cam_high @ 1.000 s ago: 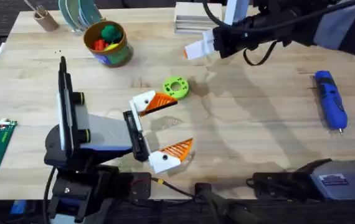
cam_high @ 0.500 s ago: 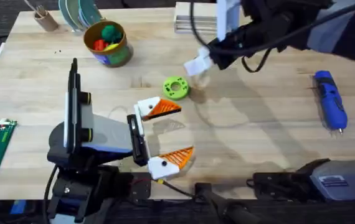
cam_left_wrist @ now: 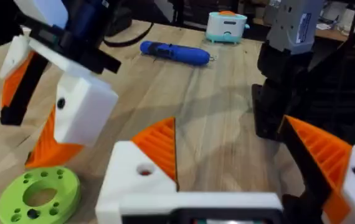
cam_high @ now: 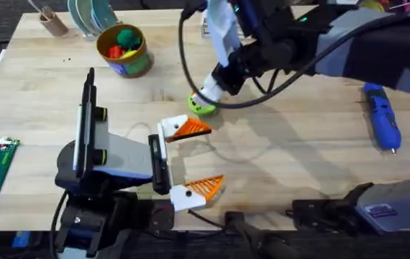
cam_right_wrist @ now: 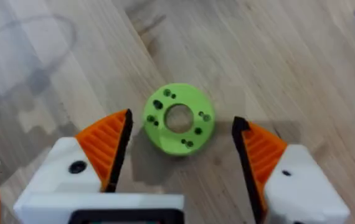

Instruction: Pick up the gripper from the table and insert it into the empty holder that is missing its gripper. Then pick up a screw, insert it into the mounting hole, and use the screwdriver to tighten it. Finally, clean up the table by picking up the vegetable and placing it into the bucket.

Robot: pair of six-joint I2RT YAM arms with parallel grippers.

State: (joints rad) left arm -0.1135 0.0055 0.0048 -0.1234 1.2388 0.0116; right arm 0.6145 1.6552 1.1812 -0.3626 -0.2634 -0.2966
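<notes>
Bucket far-left on the table, toy veg already inside. Left gripper parked mid-table, jaws wide, holding nothing, likely just keeping clear. Right gripper poised directly above the green disc, jaws spread wide and empty, straddling it: reads as lining up a grab. Disc is flat, perforated, next to left's upper fingertip. Screwdriver lies untouched far right.

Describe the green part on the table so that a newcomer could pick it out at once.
Start at the round tin near the table's far left, then look toward the table's middle. Under the right claw, between its open fingers, lies a flat lime-green disc: ring-shaped, with a centre hole and small holes around it.
</notes>
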